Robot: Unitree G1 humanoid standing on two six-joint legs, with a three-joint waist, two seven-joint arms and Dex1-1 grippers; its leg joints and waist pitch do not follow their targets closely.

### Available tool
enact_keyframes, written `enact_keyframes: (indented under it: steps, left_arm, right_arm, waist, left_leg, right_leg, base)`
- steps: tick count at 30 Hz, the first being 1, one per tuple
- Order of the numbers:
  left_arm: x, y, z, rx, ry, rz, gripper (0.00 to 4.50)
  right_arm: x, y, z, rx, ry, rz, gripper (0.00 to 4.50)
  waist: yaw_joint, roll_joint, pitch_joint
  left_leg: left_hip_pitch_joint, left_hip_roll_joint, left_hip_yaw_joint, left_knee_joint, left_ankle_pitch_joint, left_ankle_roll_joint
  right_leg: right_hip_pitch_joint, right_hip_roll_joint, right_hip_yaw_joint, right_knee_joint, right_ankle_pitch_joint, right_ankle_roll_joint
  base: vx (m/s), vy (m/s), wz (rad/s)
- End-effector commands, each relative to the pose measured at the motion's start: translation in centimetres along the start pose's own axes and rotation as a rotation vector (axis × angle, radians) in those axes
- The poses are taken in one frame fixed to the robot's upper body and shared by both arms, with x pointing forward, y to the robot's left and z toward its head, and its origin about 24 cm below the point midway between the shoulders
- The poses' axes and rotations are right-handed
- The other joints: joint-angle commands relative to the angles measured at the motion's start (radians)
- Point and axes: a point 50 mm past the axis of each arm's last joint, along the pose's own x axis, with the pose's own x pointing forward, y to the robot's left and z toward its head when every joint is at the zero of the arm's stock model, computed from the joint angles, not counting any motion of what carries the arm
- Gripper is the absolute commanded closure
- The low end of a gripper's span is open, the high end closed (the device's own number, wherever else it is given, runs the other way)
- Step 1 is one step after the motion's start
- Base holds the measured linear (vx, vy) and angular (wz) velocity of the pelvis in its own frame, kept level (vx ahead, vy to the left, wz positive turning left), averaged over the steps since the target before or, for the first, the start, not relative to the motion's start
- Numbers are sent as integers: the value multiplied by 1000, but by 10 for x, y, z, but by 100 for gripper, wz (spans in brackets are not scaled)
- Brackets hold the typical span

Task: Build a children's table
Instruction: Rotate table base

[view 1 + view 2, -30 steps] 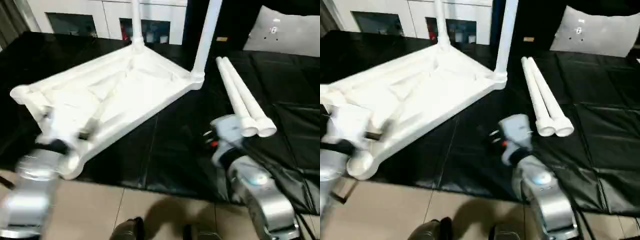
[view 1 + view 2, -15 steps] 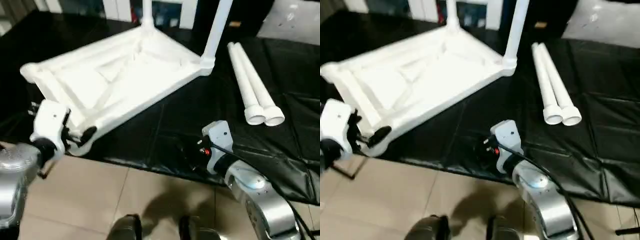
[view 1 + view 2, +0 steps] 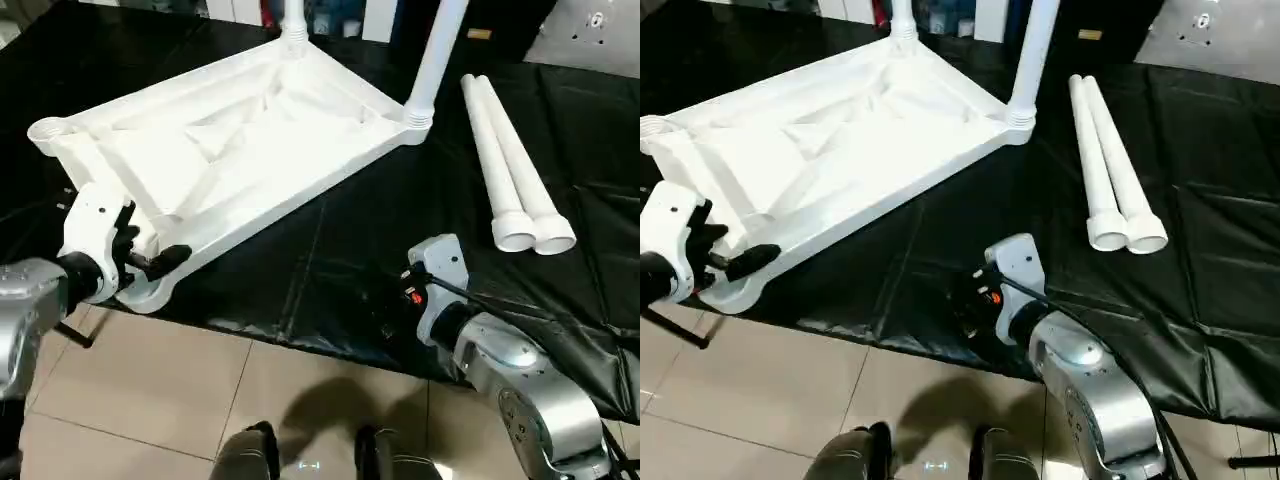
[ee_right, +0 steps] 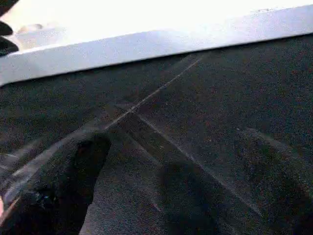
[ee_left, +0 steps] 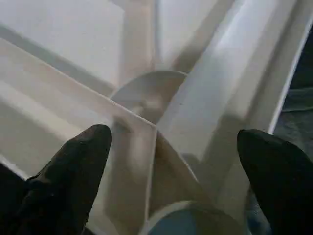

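Observation:
The white table top (image 3: 240, 150) lies upside down on the black sheet, ribbed side up. Two white legs (image 3: 437, 50) stand in its far corner sockets. Two loose legs (image 3: 510, 170) lie side by side to the right. My left gripper (image 3: 148, 243) is open at the top's near-left corner, its fingers (image 5: 83, 161) spread either side of the ribs around a round socket (image 5: 146, 95). My right gripper (image 3: 965, 300) hovers low over the sheet near its front edge, open with nothing between its fingers (image 4: 73, 181); the table top's rim (image 4: 146, 44) lies ahead of it.
The black sheet (image 3: 560, 300) ends just in front of me, with beige floor tiles (image 3: 150, 400) and my feet (image 3: 250, 455) below. White cabinets stand behind the work surface. A pale panel (image 3: 590, 25) leans at the far right.
The camera has tilted down. My left gripper has come down at the top's near-left corner. My right gripper has drawn back from the loose legs' ends toward the sheet's front edge.

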Motion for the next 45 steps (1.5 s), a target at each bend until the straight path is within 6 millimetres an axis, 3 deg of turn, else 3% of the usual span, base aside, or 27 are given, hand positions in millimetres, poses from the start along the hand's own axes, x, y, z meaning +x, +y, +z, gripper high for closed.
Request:
enact_keyframes:
  steps: [1,3,7,9,10,14,15,17,21,22,23,24,28,30,31,35,38,39,42,43,45]
  left_arm:
    - [12,-16,-12,-53,68,-135,1]
    - [16,-23,-9,-75,50,-181,1]
    - [28,-48,6,-153,-28,-324,1]
    - [31,-53,10,-175,-47,-353,1]
    - [35,-61,17,-210,-77,-395,1]
    - [42,-71,24,-236,-111,-407,1]
    - [45,-73,28,-237,-128,-394,1]
    - [45,-76,33,-230,-154,-384,1]
    - [37,-69,28,-36,-102,-309,1]
    - [35,-65,29,-10,-108,-283,1]
    - [31,-58,33,47,-119,-246,1]
    - [29,-54,36,79,-126,-230,1]
    - [25,-35,42,265,-95,-86,1]
    - [25,-27,41,347,-52,-31,29]
    - [26,-24,39,372,-25,-20,29]
    - [36,-24,31,439,20,-12,71]
    - [44,-26,28,426,27,-31,83]
    - [45,-26,27,431,31,-36,105]
    - [51,-27,24,442,39,-59,118]
    - [53,-28,24,437,40,-72,126]
    - [58,-29,23,443,38,-87,138]
  right_arm:
    - [-2,-2,6,-2,-12,-13,0]
    - [-2,-4,7,-3,-15,-20,0]
    - [-3,-10,11,0,-37,-76,0]
    - [-3,-13,12,-1,-42,-93,0]
    - [-3,-17,14,-3,-51,-120,0]
    - [-3,-22,16,-14,-54,-157,0]
    - [-3,-25,16,-19,-52,-175,0]
    - [-2,-30,16,-27,-40,-211,0]
    - [7,-35,14,-26,-7,-240,0]
    - [10,-35,15,-26,-5,-239,0]
    - [15,-35,16,-26,1,-239,0]
    - [18,-35,17,-25,4,-239,0]
    - [32,-39,17,-59,32,-254,0]
    - [41,-41,16,-74,50,-262,0]
    - [46,-41,16,-78,62,-262,0]
    - [59,-48,10,-104,108,-313,0]
    - [69,-49,9,-79,105,-312,0]
    - [72,-49,9,-76,104,-308,0]
    - [80,-49,9,-76,105,-303,0]
    - [83,-49,10,-73,106,-303,0]
    - [87,-49,9,-62,110,-293,0]
  waist:
    - [-3,16,-87]
    - [-2,12,-87]
    - [2,18,-94]
    - [7,15,-95]
    - [10,17,-97]
    - [15,16,-104]
    - [17,21,-106]
    - [16,16,-108]
    - [12,10,-113]
    - [2,7,-114]
    - [1,10,-113]
    - [-3,5,-113]
    - [-3,10,-114]
    - [-4,9,-115]
    - [-4,13,-117]
    - [1,15,-123]
    - [1,13,-124]
    - [1,12,-126]
    - [0,11,-127]
    - [-1,19,-126]
    - [0,15,-125]
  left_leg:
    - [20,85,-20,-73,-167,39]
    - [19,86,-17,-74,-172,35]
    - [24,88,-8,-68,-178,22]
    - [19,88,-6,-68,-185,19]
    - [23,89,0,-66,-191,13]
    - [21,92,9,-64,-181,3]
    - [23,92,8,-63,-179,4]
    - [18,91,10,-61,-166,6]
    - [13,89,9,-58,-120,25]
    - [9,86,10,-58,-101,32]
    - [14,86,12,-54,-96,34]
    - [12,85,13,-55,-94,37]
    - [20,90,16,-54,-93,26]
    - [22,89,18,-55,-99,14]
    - [24,88,17,-54,-97,5]
    - [28,90,21,-52,-80,-6]
    - [25,89,22,-52,-112,-19]
    - [25,89,23,-50,-111,-19]
    - [23,88,23,-50,-104,-12]
    - [25,88,23,-50,-122,-17]
    - [23,88,23,-51,-130,-19]
  right_leg:
    - [48,-76,55,-61,-160,-271]
    - [48,-76,56,-63,-162,-272]
    - [46,-77,57,-65,-167,-282]
    - [51,-78,56,-64,-183,-278]
    - [48,-77,56,-67,-202,-272]
    - [50,-73,54,-65,-202,-248]
    - [49,-74,54,-65,-197,-248]
    - [53,-72,53,-64,-174,-250]
    - [60,-70,52,-59,-130,-244]
    - [64,-68,51,-56,-117,-242]
    - [60,-69,51,-57,-124,-243]
    - [61,-68,51,-59,-132,-243]
    - [55,-64,49,-53,-143,-246]
    - [53,-63,50,-52,-142,-243]
    - [50,-62,49,-48,-132,-247]
    - [50,-63,51,-42,-67,-263]
    - [54,-69,52,-45,-85,-276]
    - [54,-68,52,-42,-78,-277]
    - [55,-68,51,-40,-60,-281]
    - [53,-66,50,-43,-75,-281]
    - [55,-69,51,-43,-84,-282]
  base:
    - [0,0,0]
    - [0,0,0]
    - [0,0,0]
    - [0,0,0]
    - [0,0,0]
    - [0,0,0]
    - [0,0,0]
    - [0,0,0]
    - [0,0,0]
    - [0,0,0]
    - [0,0,0]
    - [0,0,0]
    - [0,0,0]
    - [0,0,0]
    - [0,0,0]
    - [0,0,0]
    - [0,0,0]
    - [0,0,0]
    - [0,0,0]
    - [0,0,0]
    - [0,0,0]
